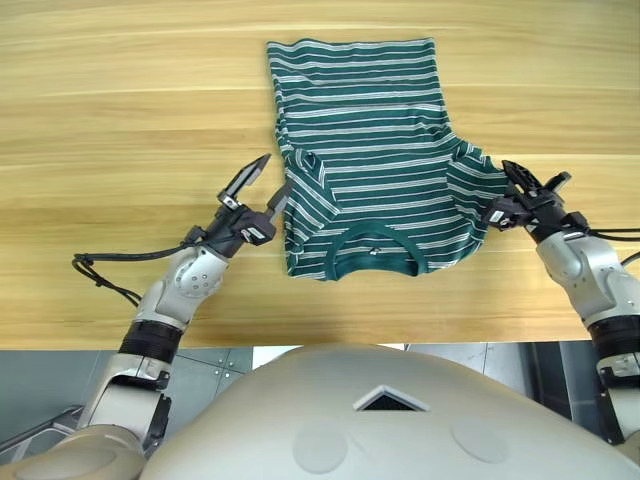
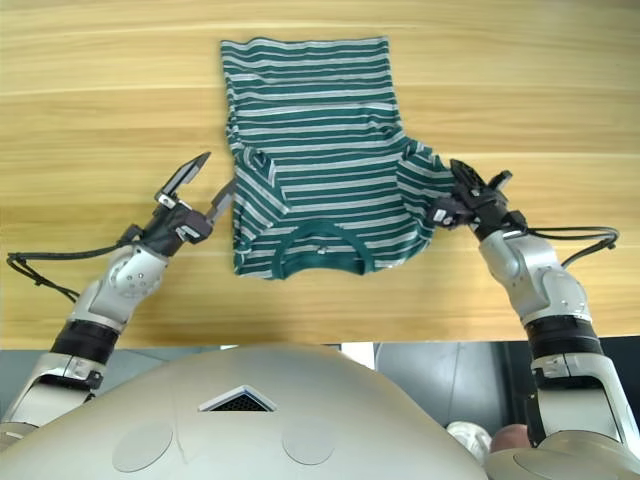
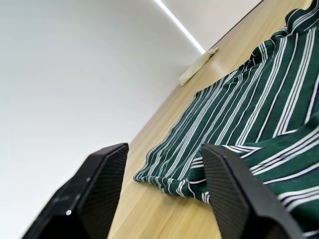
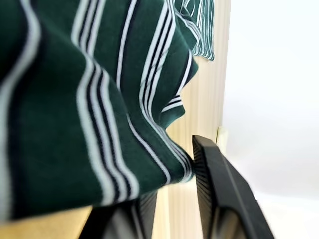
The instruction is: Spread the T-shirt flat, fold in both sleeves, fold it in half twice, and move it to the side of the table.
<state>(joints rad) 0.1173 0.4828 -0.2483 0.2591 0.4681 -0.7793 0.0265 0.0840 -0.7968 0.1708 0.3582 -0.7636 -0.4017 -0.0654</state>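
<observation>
A dark green T-shirt (image 1: 370, 130) with white stripes lies on the wooden table (image 1: 120, 120), collar toward me and hem at the far side. Its left sleeve is folded in over the body. The right sleeve (image 1: 478, 185) sticks out sideways. My left gripper (image 1: 278, 172) is open just beside the shirt's left edge, with nothing in it; the left wrist view looks between its fingers (image 3: 104, 189) along the shirt (image 3: 259, 114). My right gripper (image 1: 538, 172) is closing at the right sleeve's tip, where striped cloth (image 4: 75, 99) drapes against one finger (image 4: 224, 199).
Bare wood stretches to the left and right of the shirt. The table's front edge (image 1: 300, 345) runs just below the collar. A black cable (image 1: 100, 270) loops off my left arm. A small pale object (image 3: 197, 67) lies at the far table edge.
</observation>
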